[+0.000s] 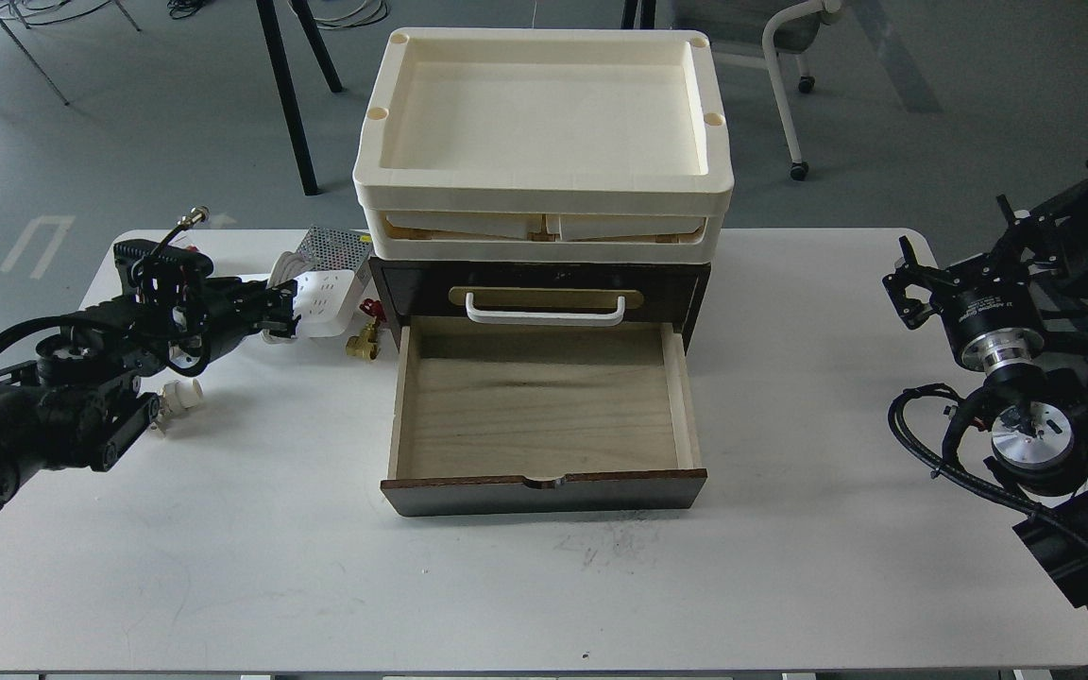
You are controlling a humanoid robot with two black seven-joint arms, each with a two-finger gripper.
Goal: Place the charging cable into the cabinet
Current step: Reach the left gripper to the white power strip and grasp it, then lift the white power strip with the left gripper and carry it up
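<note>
Just ahead of your left gripper (pixel 287 312), the charging cable (pixel 322 300) shows against the surface (pixel 223 529), its near end right at the fingertips, though I cannot tell whether the fingers have closed on it. Beyond it, to the gripper's right, the cabinet (pixel 544 283) has its lower drawer (pixel 544 416) pulled open and bare. Next you'll need a carry rightward over the drawer's side wall. Your right gripper (pixel 908 288) hangs spread, well off to the side.
</note>
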